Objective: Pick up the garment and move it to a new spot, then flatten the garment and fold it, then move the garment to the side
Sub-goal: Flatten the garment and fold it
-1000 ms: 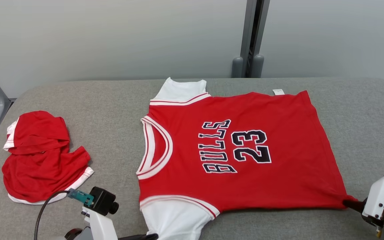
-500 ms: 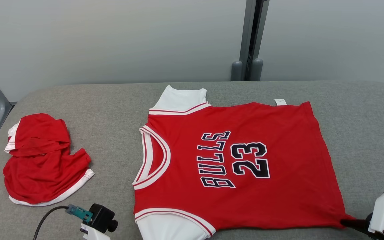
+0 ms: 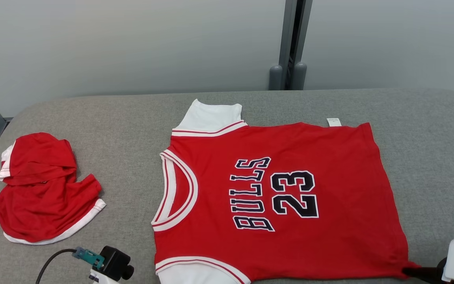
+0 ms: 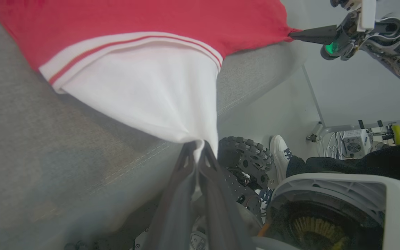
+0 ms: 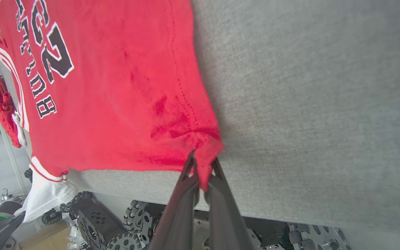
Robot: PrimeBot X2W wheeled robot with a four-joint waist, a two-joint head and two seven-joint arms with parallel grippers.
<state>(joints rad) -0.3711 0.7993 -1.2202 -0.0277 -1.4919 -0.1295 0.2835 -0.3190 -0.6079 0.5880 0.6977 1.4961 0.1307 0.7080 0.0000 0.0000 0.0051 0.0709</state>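
Bulls jersey (image 3: 282,197) lies flat, stretched sideways from the left end effector (image 4: 196,144) pinching its white sleeve (image 4: 151,93) to the right end effector (image 5: 201,163) pinching its red corner (image 5: 205,139).

A grey fabric-covered table (image 3: 132,118) with rounded corners carries two pieces of clothing. A red basketball jersey (image 3: 329,165) with white sleeves, white-and-red trim and dark "BULLS 23" lettering lies spread flat right of centre, its collar towards the left and its hem towards the right. Well apart from it, near the left end, lies a crumpled red garment (image 3: 41,197) with white edging.
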